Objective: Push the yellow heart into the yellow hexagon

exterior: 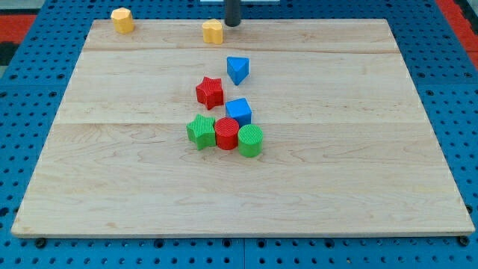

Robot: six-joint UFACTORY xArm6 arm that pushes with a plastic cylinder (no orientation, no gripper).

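Camera view: one board [112, 187] on a blue pegboard base; my tip [233, 24] sits at the top centre of the frame.
Tool state: plain rod, no jaws to open or close; nothing gripped, it only pushes.
Tip: just to the right of the yellow heart [213, 32], very near it; contact cannot be told.
Heart: top centre, close to the board's top edge.
Hexagon: yellow hexagon [122, 19], upper left, at the top edge, well apart from the heart.
Step in hand: judged as lining up for a leftward push.
How to do it well: keep the tip on the heart's right side, aim slightly up-left along the line to the hexagon; push through the heart's middle so it does not spin off.
Edges: the top edge is just beside both yellow blocks; drift upward risks the heart going off the board.
Open room: the lane between the two shows bare wood.
Others: blue block [237, 69], red star [210, 92], and a cluster in mid-frame, all below the lane.
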